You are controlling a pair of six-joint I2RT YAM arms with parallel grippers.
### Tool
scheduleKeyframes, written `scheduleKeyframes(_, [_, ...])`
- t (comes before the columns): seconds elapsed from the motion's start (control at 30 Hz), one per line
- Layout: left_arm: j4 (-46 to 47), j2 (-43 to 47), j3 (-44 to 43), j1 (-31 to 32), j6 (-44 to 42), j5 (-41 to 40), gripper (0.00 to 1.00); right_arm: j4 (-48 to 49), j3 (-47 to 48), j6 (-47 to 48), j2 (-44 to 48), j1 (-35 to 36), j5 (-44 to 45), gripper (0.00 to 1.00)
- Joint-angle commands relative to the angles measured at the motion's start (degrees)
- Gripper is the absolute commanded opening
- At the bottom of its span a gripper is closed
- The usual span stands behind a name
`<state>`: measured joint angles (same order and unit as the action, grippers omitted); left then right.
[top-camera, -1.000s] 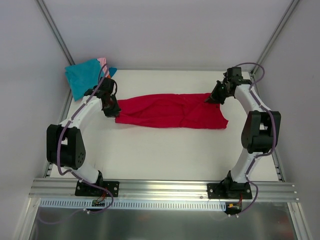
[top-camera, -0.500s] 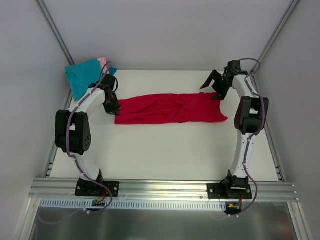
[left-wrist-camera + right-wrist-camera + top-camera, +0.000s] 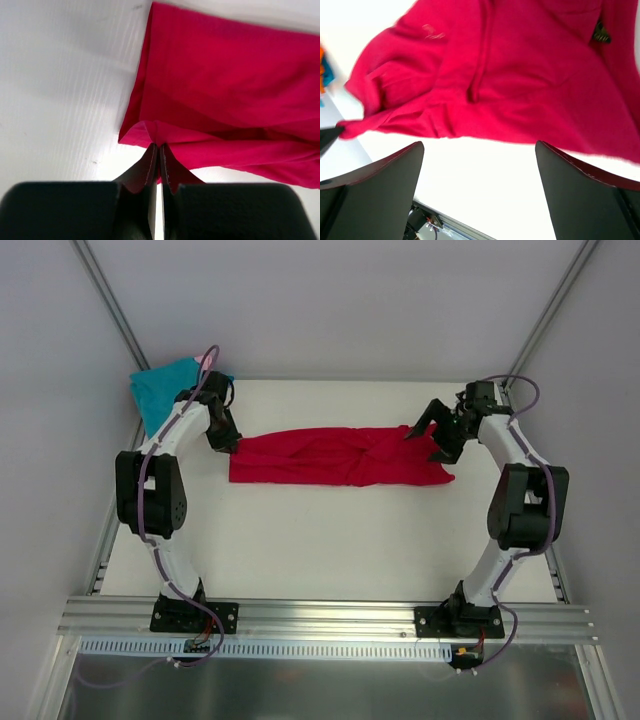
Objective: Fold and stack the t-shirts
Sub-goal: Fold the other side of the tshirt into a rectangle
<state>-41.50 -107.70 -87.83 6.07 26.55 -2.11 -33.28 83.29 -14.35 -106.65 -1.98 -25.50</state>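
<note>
White table [image 3: 330, 540] bears red t-shirt [image 3: 340, 456]; pale walls seemingly enclose it.

A white table [image 3: 330, 530] fronted by a metal rail [image 3: 330, 618].

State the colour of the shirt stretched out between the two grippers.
Bright red t-shirt, with a small faint print visible in the right wrist view. The top external view shows the shirt best.

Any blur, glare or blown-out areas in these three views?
Top view: sharp, evenly lit, the red shirt crisp. Left wrist view: the shirt is in focus, the tool close and dark. Right wrist view: the shirt is soft with blur, the table washed out to white.
</note>
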Motion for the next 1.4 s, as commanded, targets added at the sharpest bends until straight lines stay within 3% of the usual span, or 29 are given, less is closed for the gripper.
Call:
scheduleKeyframes(0.0, [-3.1, -2.2, -4.7, -1.1, -0.8, -1.8, 0.01, 2.0, -3.0, 1.3, 6.9, -0.1, -1.7, 1.00])
scheduleKeyframes(0.13, [-4.0, -6.1, -7.9, -2.6, 0.3, -1.5, 0.02, 1.0, -6.4, 2.6, 10.8, -0.1, -1.5, 0.99])
scheduleKeyframes(0.2, [-5.3, -7.4, -8.9, -3.1, 0.4, -1.1, 0.16, 0.1, -6.8, 3.4, 11.5, -0.1, -1.2, 0.99])
scheduleKeyframes(0.23, [-5.6, -8.2, -9.1, -3.1, 0.5, -1.2, 0.28, 0.0, -7.5, 3.4, 12.0, -0.1, -1.1, 0.99])
scheduleKeyframes(0.27, [-5.7, -8.4, -8.9, -3.1, 0.5, -1.2, 0.60, -0.1, -7.8, 3.5, 12.8, -0.1, -1.2, 0.99])
scheduleKeyframes(0.33, [-5.6, -8.1, -7.6, -3.1, 0.8, -2.5, 0.96, 0.0, -8.7, 3.5, 13.7, -0.1, -1.6, 0.99])
scheduleKeyframes(0.37, [-5.5, -7.9, -7.1, -3.3, 0.8, -3.1, 0.99, 0.1, -8.9, 3.5, 14.0, 0.0, -1.7, 0.99])
scheduleKeyframes(0.47, [-5.0, -6.4, -5.6, -3.7, 1.5, -3.7, 0.99, 0.1, -10.3, 3.7, 15.3, 0.7, -1.9, 0.99])
scheduleKeyframes(0.6, [-1.1, -2.4, -1.5, -3.9, 1.7, 1.2, 0.99, 0.1, -12.2, 3.9, 16.8, 1.0, -1.2, 0.99])
scheduleKeyframes(0.83, [1.7, -3.2, 1.2, -4.0, 2.6, 9.3, 0.96, -0.1, -13.9, 4.0, 18.4, 1.0, -0.7, 0.99])
scheduleKeyframes(0.9, [4.0, -2.6, 3.2, -4.0, 2.9, 10.0, 0.88, -0.3, -13.9, 4.0, 18.3, 1.0, -0.7, 0.99])
scheduleKeyframes(0.93, [4.6, -2.7, 3.5, -4.0, 3.0, 10.2, 0.68, -0.3, -14.0, 4.1, 18.3, 1.0, -0.8, 1.00])
scheduleKeyframes(1.03, [5.2, -3.8, 3.6, -4.0, 2.9, 10.7, 0.46, -0.1, -14.4, 4.1, 18.3, 1.0, -0.9, 0.99])
scheduleKeyframes(1.13, [5.6, -3.9, 4.0, -4.0, 2.8, 9.9, 0.38, 0.0, -14.6, 4.1, 18.3, 1.0, -0.9, 0.99])
scheduleKeyframes(1.17, [5.6, -3.8, 4.1, -4.0, 2.8, 9.5, 0.30, -0.1, -14.6, 4.0, 18.2, 1.0, -0.8, 0.99])
scheduleKeyframes(1.27, [5.4, -3.1, 4.1, -4.0, 2.5, 8.3, 0.20, 0.1, -14.6, 3.8, 17.6, 1.0, -1.1, 0.99])
scheduleKeyframes(1.37, [4.6, -2.3, 3.4, -4.0, 2.1, 6.9, 0.22, 0.6, -14.7, 3.5, 17.4, 1.0, -1.6, 0.99])
